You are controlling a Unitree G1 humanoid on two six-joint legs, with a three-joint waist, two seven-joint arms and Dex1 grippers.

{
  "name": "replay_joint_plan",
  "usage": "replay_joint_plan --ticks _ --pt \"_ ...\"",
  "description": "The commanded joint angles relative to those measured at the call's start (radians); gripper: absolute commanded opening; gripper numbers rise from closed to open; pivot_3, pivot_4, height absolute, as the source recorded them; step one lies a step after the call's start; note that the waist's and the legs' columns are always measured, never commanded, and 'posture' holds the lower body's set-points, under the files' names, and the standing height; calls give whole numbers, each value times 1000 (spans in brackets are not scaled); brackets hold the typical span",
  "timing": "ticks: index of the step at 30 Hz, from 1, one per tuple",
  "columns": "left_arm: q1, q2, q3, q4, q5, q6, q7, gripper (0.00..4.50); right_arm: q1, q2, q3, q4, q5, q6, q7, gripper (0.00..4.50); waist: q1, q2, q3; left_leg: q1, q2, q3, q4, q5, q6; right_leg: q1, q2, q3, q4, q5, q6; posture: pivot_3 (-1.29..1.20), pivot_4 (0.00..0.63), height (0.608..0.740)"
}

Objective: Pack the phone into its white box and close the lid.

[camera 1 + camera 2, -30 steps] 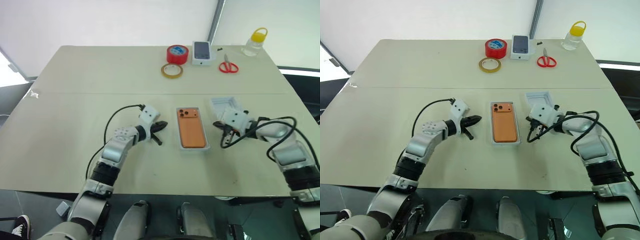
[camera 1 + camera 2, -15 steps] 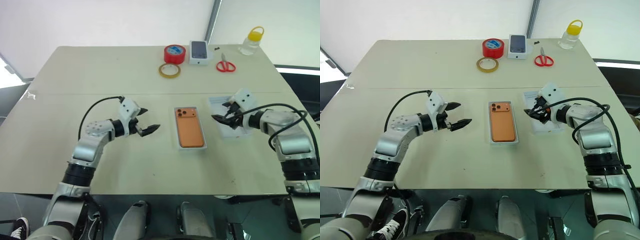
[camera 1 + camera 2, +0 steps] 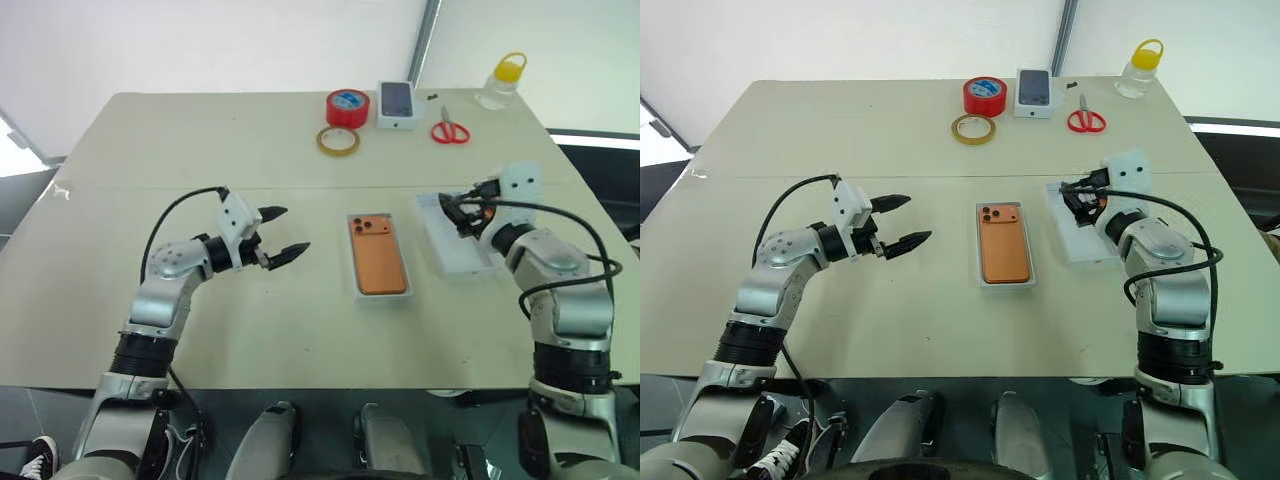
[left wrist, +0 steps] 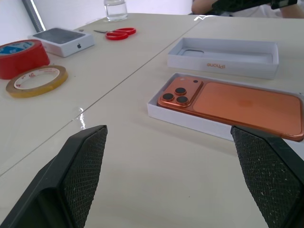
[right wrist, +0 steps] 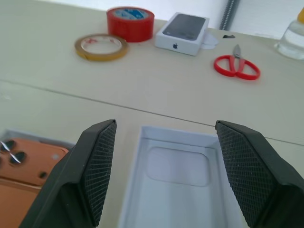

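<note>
The orange phone [image 3: 378, 254] lies lens side up inside the shallow white box [image 4: 190, 116] at the table's middle. The lid [image 3: 460, 236], a white tray with orange lettering on its side and its inside facing up, lies just right of the box. My left gripper [image 3: 280, 232] hovers left of the box, a hand's width away, pointing at it, open with nothing between its fingers [image 4: 80, 171]. My right gripper [image 3: 458, 208] hangs over the lid's far end, open and empty. In the right wrist view its fingers [image 5: 95, 166] frame the lid [image 5: 178, 166], with the phone [image 5: 23, 166] to the side.
Along the far edge stand a red tape roll [image 3: 346, 106], a yellow tape ring [image 3: 339, 141], a small white box picturing a phone [image 3: 398, 104], red scissors [image 3: 449, 131] and a yellow-capped bottle [image 3: 503, 83]. A seam crosses the table behind the box.
Both grippers went from shut to open. The left gripper drew back leftward and up, away from the box. The right gripper lifted and rolled over above the lid.
</note>
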Motion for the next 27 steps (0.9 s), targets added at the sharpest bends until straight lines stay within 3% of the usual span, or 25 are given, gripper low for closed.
replay_joint_plan --ticks 1,2,4,12,18,27 --pt "-31 -3 1 1 -18 5 -9 4378 -18 -1 -37 -70 134 95 53 3469 2 0 0 0 0 0 0 0 0 0 0 0 0 0 0 0 150 740" --pt "-34 -5 1 2 -22 16 -10 4378 -17 8 -60 -79 190 127 73 3469 3 0 0 0 0 0 0 0 0 0 0 0 0 0 0 0 150 740" --pt "-30 -1 -2 1 -18 0 -18 4378 17 -70 20 -93 135 137 89 3469 3 0 0 0 0 0 0 -1 1 1 0 0 -1 0 0 0 150 740" --pt "51 67 38 -61 -60 -56 -104 4378 125 -136 42 -255 168 424 10 3469 -1 1 1 0 0 0 -2 -1 2 -1 0 1 -1 0 0 0 150 740" --pt "78 111 46 -76 -92 -96 -189 4378 -28 -167 118 -235 173 616 -18 3469 0 2 1 0 0 0 -2 -1 2 -1 0 0 -1 1 -1 0 150 740" --pt "61 133 18 -15 -74 -193 -285 4378 -281 -242 341 91 144 687 55 3469 3 2 1 0 0 0 -3 -1 2 0 -1 0 -3 1 -1 0 150 740"
